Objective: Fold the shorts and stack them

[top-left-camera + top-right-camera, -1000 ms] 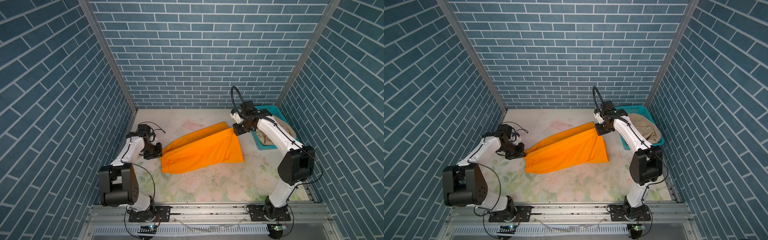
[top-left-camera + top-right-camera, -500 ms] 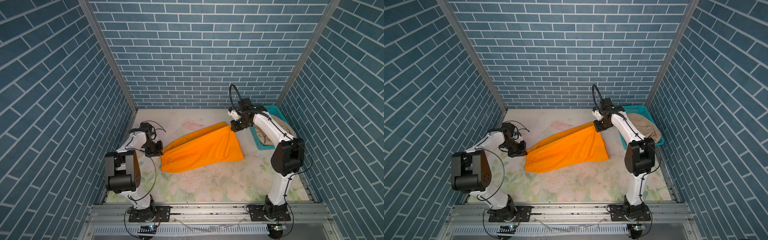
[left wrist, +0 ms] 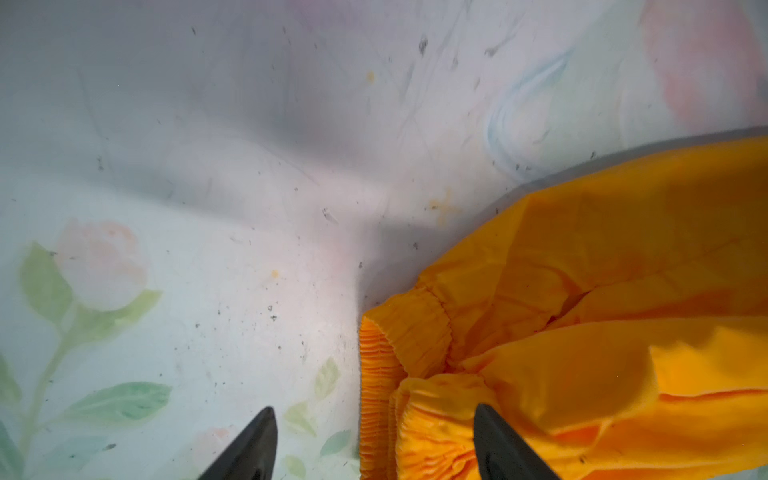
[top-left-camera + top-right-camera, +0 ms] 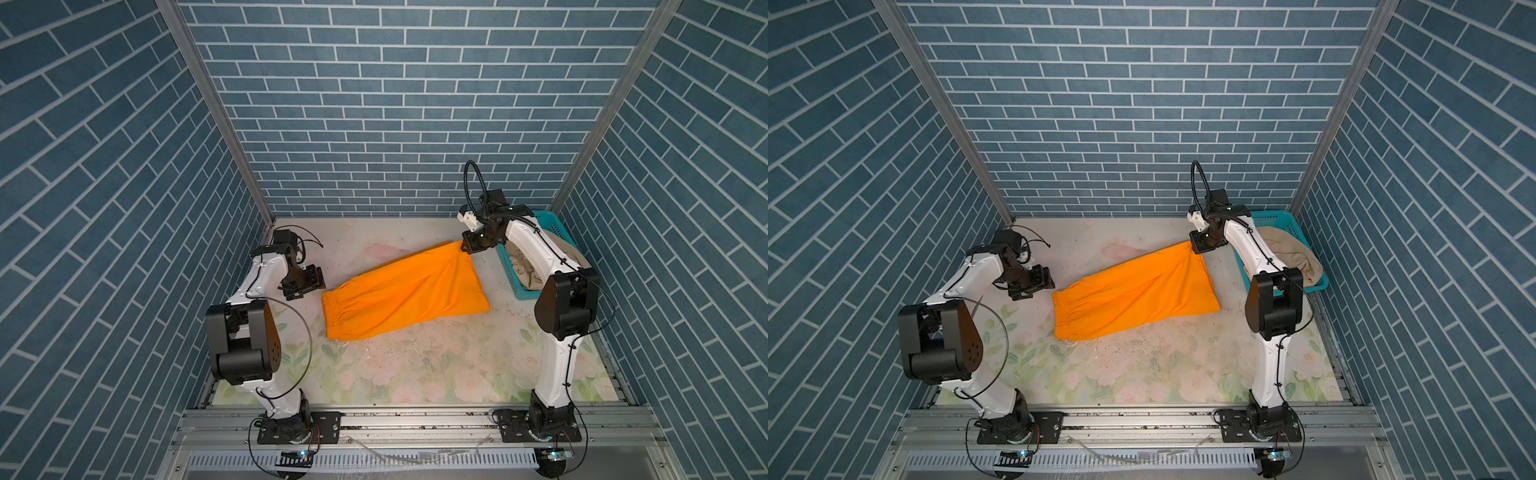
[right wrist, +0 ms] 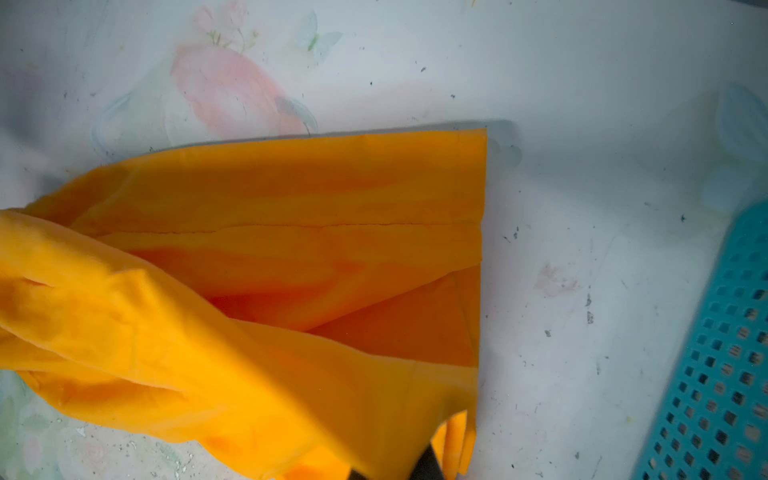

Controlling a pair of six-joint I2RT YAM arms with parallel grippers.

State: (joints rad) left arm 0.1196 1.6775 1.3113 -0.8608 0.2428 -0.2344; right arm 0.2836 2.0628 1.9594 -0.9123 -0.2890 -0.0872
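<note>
Nearest, note the left gripper (image 4: 311,284) spread wide just beside the gathered waistband (image 4: 334,309), gripping nothing, probably to let that end lie flat. Between both arms, find the orange shorts (image 4: 403,291) on the table (image 4: 415,374), doubled leg over leg, smooth, bright. Farther back, see the right gripper (image 4: 467,247) pinched on a raised hem corner, seemingly to hold the fold taut. Beyond, beige shorts (image 4: 1291,253) heaped in the basket (image 4: 1275,215).
</note>
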